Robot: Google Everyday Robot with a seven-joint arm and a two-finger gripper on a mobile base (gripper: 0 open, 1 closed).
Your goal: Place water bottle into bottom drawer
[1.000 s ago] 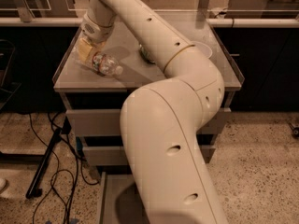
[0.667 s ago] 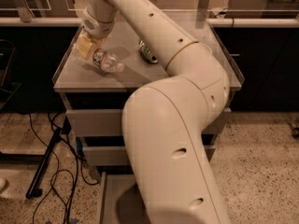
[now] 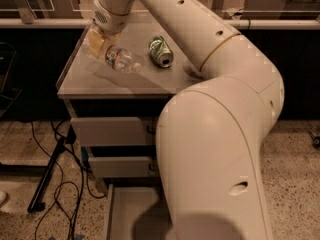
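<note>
Far left, at 8 o'clock in the view: black cables (image 3: 64, 194) and a dark stand leg (image 3: 46, 180) on the speckled floor (image 3: 300, 184), beside the cabinet.

Gripper (image 3: 100, 43) is at 11 o'clock in the view, over the back left corner of the grey cabinet top (image 3: 125, 81), hanging from the wrist above it. Its yellowish fingers (image 3: 96, 40) are pinched on one end of the water bottle (image 3: 120, 59). The bottle is tilted, running from the gripper toward 4 o'clock, with the label with red marks near the fingers and the clear crinkled part lower right. Cannot tell if the free end touches the cabinet top or sits just above it. Cap not made out.

Green soda can (image 3: 161, 52) lies on its side at 3 o'clock from the bottle, near it but apart, open end facing the camera.

Below the top, at 6 o'clock from the bottle: top drawer (image 3: 110, 131), then middle drawer (image 3: 117, 167), grey fronts, each with a dark handle at the right end partly hidden by the arm. Under them the bottom drawer (image 3: 127, 211) is pulled out toward the camera at 6 o'clock in the view, showing the flat grey floor and thin left wall. Its right part is covered by the arm. The bottle is well apart from it, up at cabinet-top level.

Right half: the big cream arm (image 3: 220, 134) fills the view from 5 o'clock up, bends at an elbow near 3 o'clock and reaches back left to the gripper.
</note>
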